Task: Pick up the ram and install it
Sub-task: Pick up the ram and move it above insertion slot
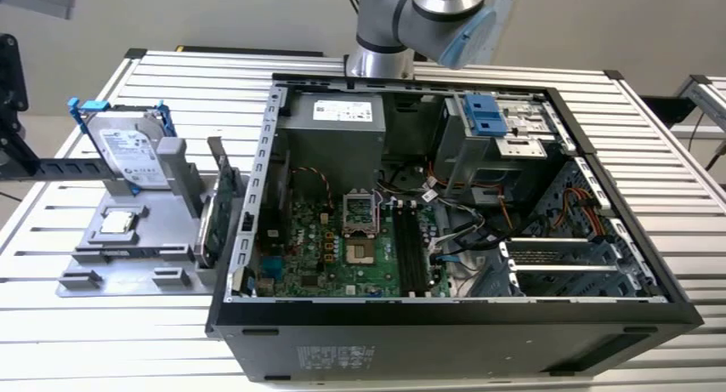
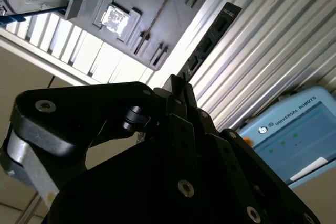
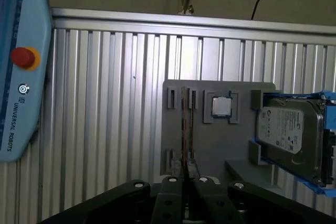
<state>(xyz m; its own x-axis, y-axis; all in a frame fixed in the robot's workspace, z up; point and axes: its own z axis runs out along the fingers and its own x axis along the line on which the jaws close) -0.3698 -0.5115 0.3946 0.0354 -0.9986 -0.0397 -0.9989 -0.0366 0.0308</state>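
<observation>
The fingers are drawn together to a narrow point with the ram held between them, black jointed metal with bright screw heads. In the first wrist view the seam where they meet lines up with the ram, which juts out ahead from between their tips.

A second ram stands on its thin edge in a slot of a matte grey plastic holder. It shows as a thin brownish line, its long axis running straight away from the fingers, from the holder's near side to its far side. By my reading, a grasp turns on the pads closing across that thin width, not along the length.

Just beside that ram in the same holder lies a small square processor chip with a shiny metal lid. Beyond that a boxy hard drive leans in a blue frame.

In the exterior view the holder sits at the exterior view's left of an open black computer case. On the green board inside, the long dark memory slots look unfilled, so the install is not yet done.
</observation>
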